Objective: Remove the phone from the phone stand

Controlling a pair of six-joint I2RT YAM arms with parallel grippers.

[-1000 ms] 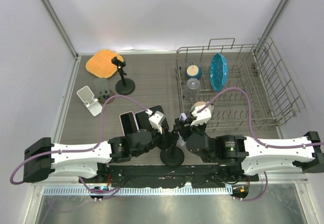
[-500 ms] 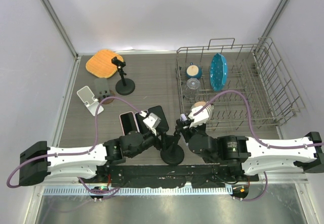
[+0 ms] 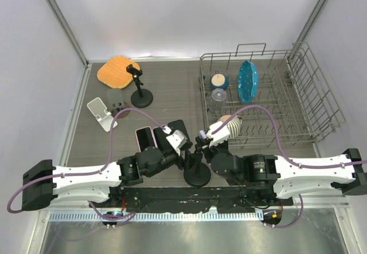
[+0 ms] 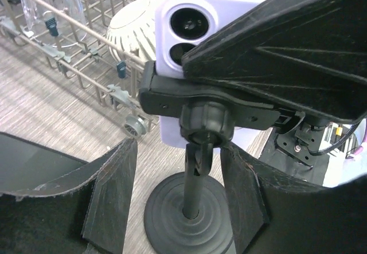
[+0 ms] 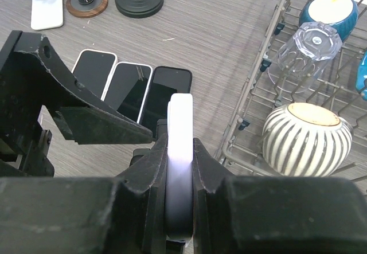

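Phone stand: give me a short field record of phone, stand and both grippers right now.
stand: black stand with round base, between the two grippers
phone: white phone, seated in the stand's clamp
right gripper: shut on the white phone, gripping its two faces
left gripper: open, fingers either side of the stand's pole
nearby: three phones lying flat beside the stand

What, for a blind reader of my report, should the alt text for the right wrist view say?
The right gripper has its jaws shut on a white phone, seen edge-on at centre. Beyond it three phones lie flat side by side on the wood-grain table, and a dish rack at right holds a striped bowl and a clear glass.
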